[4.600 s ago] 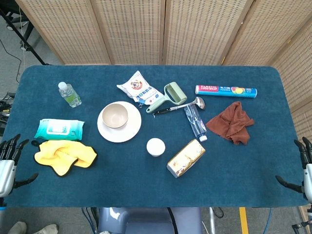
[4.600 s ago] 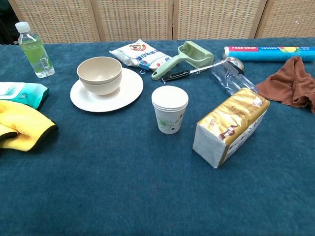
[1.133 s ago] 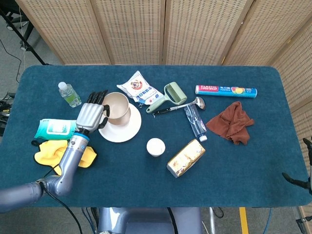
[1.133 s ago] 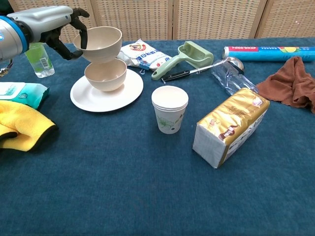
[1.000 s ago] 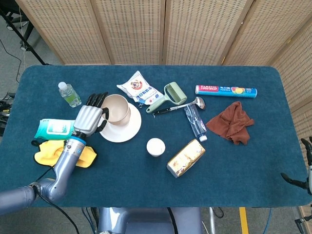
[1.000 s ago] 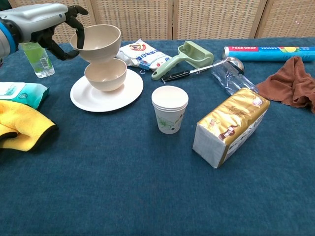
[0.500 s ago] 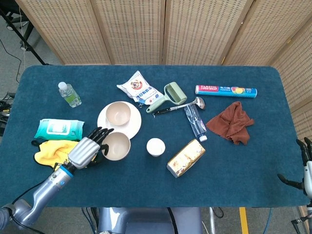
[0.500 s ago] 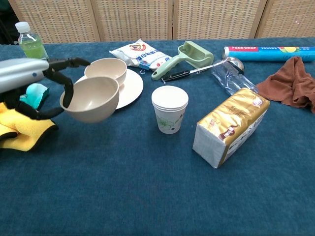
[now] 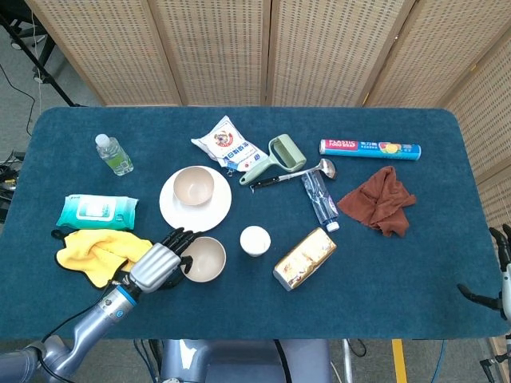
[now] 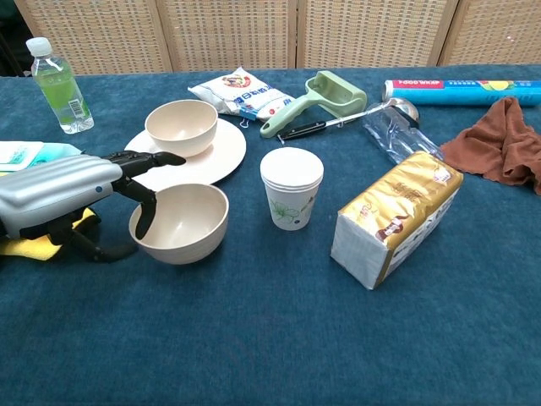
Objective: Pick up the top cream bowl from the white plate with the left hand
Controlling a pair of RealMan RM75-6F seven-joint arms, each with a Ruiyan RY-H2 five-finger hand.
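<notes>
My left hand [image 9: 158, 268] [image 10: 69, 201] grips a cream bowl [image 9: 204, 258] [image 10: 181, 222] by its left rim, one finger hooked inside and the thumb outside. The bowl sits upright, low at the table, in front of the white plate [image 9: 217, 214] [image 10: 225, 154]; I cannot tell whether it touches the cloth. A second cream bowl [image 9: 195, 186] [image 10: 181, 127] stands on the plate. My right hand [image 9: 500, 275] shows only at the far right edge of the head view, fingers apart and holding nothing.
A stack of paper cups [image 9: 255, 240] [image 10: 292, 188] stands just right of the held bowl, with a gold tissue pack [image 9: 304, 258] [image 10: 397, 216] beyond it. A yellow cloth [image 9: 92, 249] and a wet-wipes pack [image 9: 97, 211] lie left of my hand. A bottle [image 10: 59, 85] stands at the back left.
My left hand lifted the top bowl off the plate, carried it toward the front of the table and lowered it. One bowl stays on the plate.
</notes>
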